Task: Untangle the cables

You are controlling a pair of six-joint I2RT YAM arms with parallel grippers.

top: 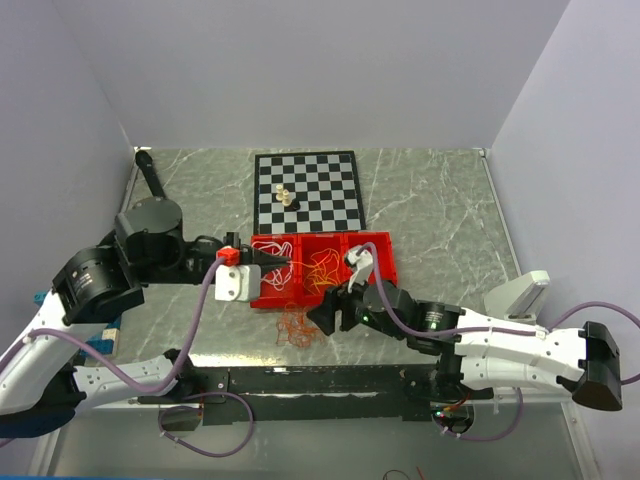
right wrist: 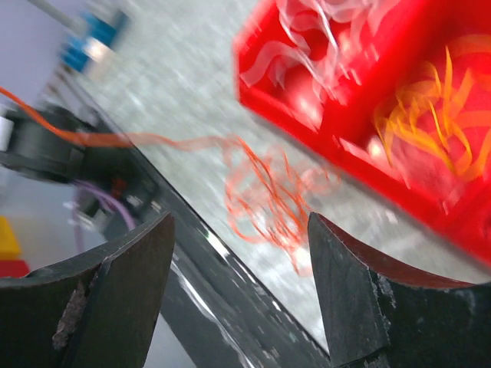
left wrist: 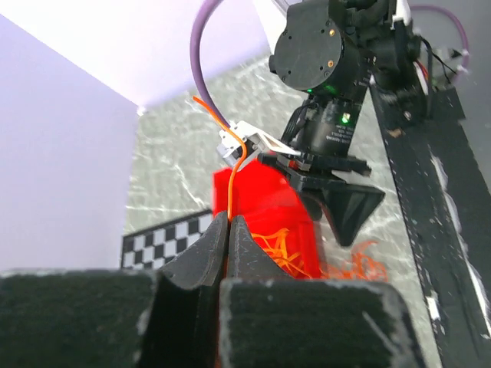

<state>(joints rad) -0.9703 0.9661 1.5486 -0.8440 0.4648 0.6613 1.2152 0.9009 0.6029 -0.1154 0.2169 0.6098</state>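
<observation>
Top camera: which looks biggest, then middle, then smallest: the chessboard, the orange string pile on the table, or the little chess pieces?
Largest: chessboard
Middle: red-orange cable pile on the table
Smallest: chess pieces, taken together

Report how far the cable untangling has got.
Done: white cables and yellow-orange cables lie in separate compartments of the red tray. In hand: left gripper pinches an orange strand; right gripper is open above the red-orange tangle. Left: that tangle, bunched on the table beside the tray.
</observation>
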